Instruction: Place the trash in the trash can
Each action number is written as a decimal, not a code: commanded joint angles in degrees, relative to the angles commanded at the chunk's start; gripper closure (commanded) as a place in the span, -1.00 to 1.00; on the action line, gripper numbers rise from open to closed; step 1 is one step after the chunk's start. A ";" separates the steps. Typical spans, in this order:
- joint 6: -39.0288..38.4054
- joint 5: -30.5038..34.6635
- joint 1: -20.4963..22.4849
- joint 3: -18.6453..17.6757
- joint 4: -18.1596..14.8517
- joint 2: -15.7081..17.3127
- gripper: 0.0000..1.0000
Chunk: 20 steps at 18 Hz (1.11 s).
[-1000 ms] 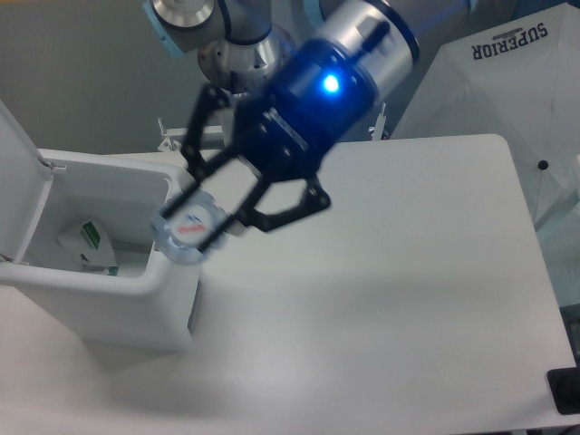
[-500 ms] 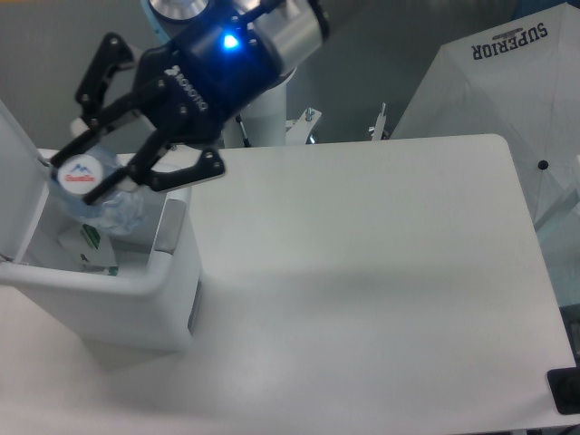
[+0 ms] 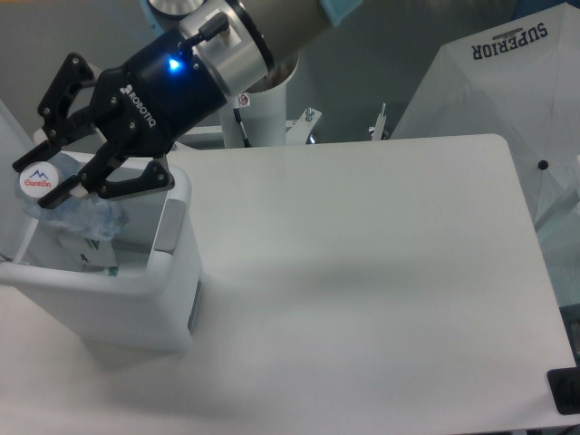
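Bottle in my grip, over the open trash can.

My gripper (image 3: 56, 188) is closed on the crushed bottle (image 3: 77, 214): its white cap (image 3: 36, 181) sits between my fingertips, and the bluish crumpled body hangs just below and to the right of them, inside the mouth of the trash can (image 3: 136, 299). The packet (image 3: 91, 257) lies at the bottom of the can, partly hidden behind the bottle. The can's raised lid (image 3: 11, 195) stands just left of the cap; the can's right wall with its grey panel is close beside the bottle. Right of the can, the white table (image 3: 362, 272) runs wide to its rounded far corner. The cap carries a red and blue logo I cannot read; my wrist reads ROBOTIQ; a white canopy (image 3: 507, 82) beyond the table reads SUPERIOR.
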 joint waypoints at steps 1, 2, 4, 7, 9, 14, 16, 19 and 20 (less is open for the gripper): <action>1.15 0.00 0.00 -1.06 0.00 0.18 0.56; 1.94 0.00 0.00 -1.76 0.00 0.44 0.56; 3.61 0.09 0.00 -3.17 0.00 0.53 0.55; 4.67 0.17 -0.09 -3.88 -0.09 0.71 0.46; 4.59 0.35 -0.26 -3.97 -0.09 0.62 0.33; 4.76 0.35 -0.18 -5.98 -0.09 0.97 -0.93; 4.67 0.35 -0.09 -6.51 -0.09 1.15 -1.00; 4.23 0.44 0.44 -7.13 -0.18 1.68 -1.00; 4.15 0.53 1.13 -7.04 -0.18 1.68 -1.00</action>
